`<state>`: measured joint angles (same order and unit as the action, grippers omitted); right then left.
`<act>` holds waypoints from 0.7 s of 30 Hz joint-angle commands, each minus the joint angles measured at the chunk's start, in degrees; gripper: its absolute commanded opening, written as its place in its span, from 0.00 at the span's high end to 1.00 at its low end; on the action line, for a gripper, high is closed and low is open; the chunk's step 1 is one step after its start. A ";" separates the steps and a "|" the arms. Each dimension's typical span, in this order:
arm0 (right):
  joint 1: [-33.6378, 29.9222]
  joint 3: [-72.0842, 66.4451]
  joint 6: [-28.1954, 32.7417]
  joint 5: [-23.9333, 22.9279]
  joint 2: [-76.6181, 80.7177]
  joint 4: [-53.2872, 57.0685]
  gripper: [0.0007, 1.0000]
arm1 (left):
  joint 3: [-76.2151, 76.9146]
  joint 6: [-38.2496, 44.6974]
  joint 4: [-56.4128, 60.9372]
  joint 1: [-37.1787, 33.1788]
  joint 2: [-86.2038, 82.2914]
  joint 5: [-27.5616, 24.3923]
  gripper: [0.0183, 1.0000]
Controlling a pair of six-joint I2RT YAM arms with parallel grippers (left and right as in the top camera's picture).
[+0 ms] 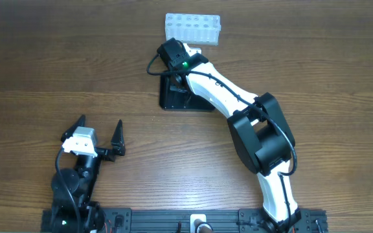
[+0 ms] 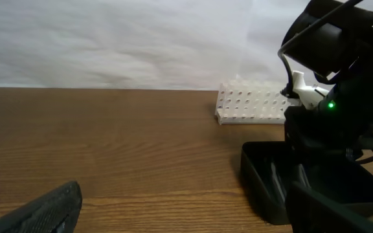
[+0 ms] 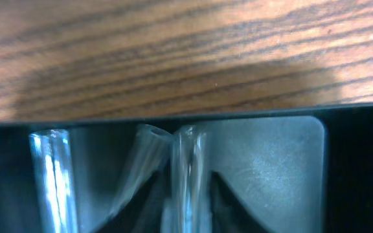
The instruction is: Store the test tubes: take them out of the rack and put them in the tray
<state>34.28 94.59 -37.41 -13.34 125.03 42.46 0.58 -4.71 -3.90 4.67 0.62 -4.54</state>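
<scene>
Hovering right gripper [image 1: 173, 58] low over tray [image 1: 173, 101], tube [image 3: 186, 171] straight beneath, long axis toward tray wall (clenched or released: cannot tell). Resting left gripper [image 1: 100, 123] spread wide, well apart.

white plastic rack [image 1: 192, 29] | black plastic tray [image 1: 173, 102] | clear glass test tubes [image 3: 50, 175] | brown wooden table [image 1: 44, 65], dark grain streaks

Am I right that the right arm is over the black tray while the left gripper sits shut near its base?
Not quite: the left gripper is open, fingers spread apart, as the top view shows. The right arm is indeed over the black tray.
</scene>
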 commanded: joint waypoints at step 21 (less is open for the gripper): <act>-1.81 2.49 7.93 -11.19 -14.25 -2.05 0.39 | -0.24 0.44 -0.22 -0.35 -0.31 -0.37 0.00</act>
<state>34.02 95.39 -32.25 -18.17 116.09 41.63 0.58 -4.71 -3.90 4.69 0.62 -4.54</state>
